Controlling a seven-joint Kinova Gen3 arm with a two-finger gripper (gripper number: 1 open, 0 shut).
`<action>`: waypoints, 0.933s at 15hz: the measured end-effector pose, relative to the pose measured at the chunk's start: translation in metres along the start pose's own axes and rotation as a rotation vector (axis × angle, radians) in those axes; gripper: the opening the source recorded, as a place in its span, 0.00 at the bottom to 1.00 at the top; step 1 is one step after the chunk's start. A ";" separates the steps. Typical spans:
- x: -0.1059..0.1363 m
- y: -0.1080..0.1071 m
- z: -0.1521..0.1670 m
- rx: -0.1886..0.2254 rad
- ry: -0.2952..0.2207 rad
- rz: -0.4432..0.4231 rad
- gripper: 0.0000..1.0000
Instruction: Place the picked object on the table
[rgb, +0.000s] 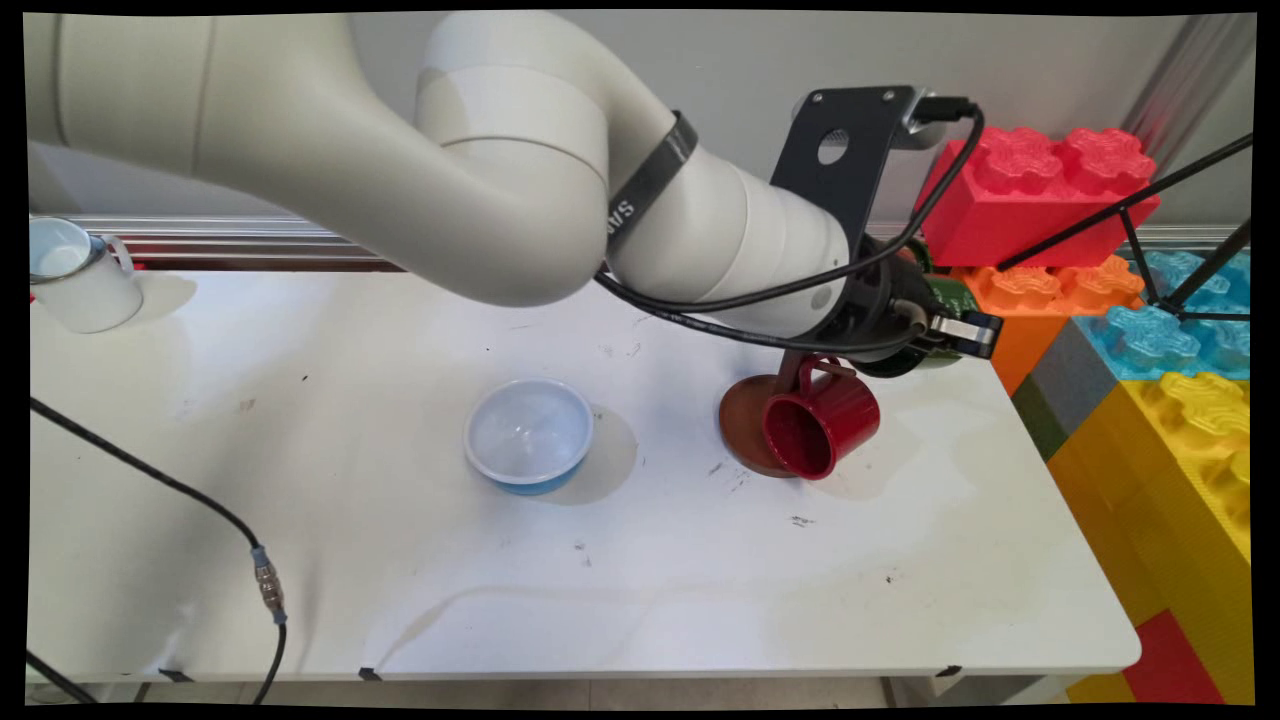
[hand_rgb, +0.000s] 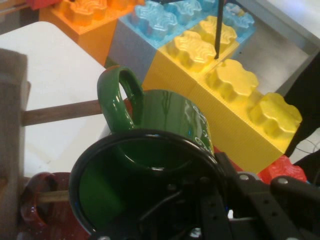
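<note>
Green glazed mug, glossy, loop handle: held in my gripper, whose fingers are clamped on its rim, one inside the bowl and one outside. In the main view only a sliver of it shows past my wrist, above the table's far right edge.

Red mug: hanging by its handle from a peg of the wooden mug stand, mouth tilted toward the near side, just below my gripper at its 7 o'clock.

Blue bowl with pale inside: upright on the white table, at 9 o'clock from the stand, well apart.

White enamel mug: far left corner, upright.

Giant toy bricks, red, orange, blue, yellow: stacked beside the table's right edge, at 3 o'clock from my gripper.

Black cable: trailing across the near left of the table.
</note>
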 end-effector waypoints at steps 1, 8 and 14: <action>0.001 0.001 -0.002 -0.006 -0.001 0.000 0.00; 0.000 0.009 -0.014 -0.051 -0.034 0.008 0.00; -0.001 0.007 -0.026 -0.075 -0.092 0.062 0.00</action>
